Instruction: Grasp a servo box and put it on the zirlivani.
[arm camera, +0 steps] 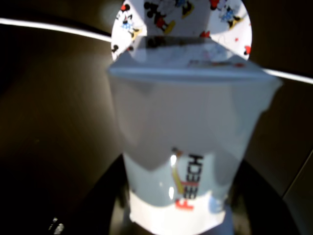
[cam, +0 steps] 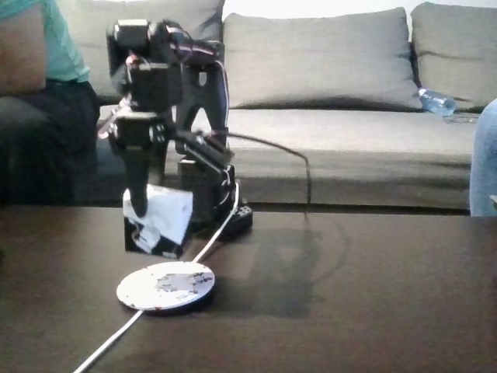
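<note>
**Arm bent over the servo box, disc just in front**

In the fixed view the black arm stood folded at about 10 o'clock from the table's middle, its gripper (cam: 140,208) pointing down onto the servo box (cam: 158,221). One dark finger lay against the box's near-left face; the other finger was hidden, but the pincer clasped the box. The box hung above the dark table (cam: 373,295), white above and black below, directly in front of the arm's base.

The zirlivani (cam: 166,285), a flat round white disc with dark specks, lay at 6 o'clock from the box, close but apart. A white cable (cam: 109,346) ran from its 7 o'clock edge toward the table's front; another stretch led up toward the base.

In the wrist view the servo box (arm camera: 190,127) loomed near the lens, red and black lettering on its lower face. The zirlivani (arm camera: 181,19) showed at 12 o'clock beyond it, printed with cartoon mice.

Behind the table stood a grey sofa (cam: 326,70) with a water bottle (cam: 436,102) at 3 o'clock.
</note>
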Robot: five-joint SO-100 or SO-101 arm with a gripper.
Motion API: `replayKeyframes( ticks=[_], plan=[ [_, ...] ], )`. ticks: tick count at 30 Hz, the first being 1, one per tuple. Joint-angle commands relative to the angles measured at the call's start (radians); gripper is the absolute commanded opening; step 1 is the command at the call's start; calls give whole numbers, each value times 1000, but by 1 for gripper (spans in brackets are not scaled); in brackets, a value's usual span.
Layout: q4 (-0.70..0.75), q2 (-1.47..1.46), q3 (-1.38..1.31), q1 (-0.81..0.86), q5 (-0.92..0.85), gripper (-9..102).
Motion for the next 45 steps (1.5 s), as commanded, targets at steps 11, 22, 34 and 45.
replayKeyframes(
  ticks=[11,22,34,45],
  plan=[
    [-181,66,170,11,-12,13],
    [-181,58,175,11,-12,14],
    [-181,60,175,11,-14,29],
    [-149,80,152,9,-9,29]
  ],
)
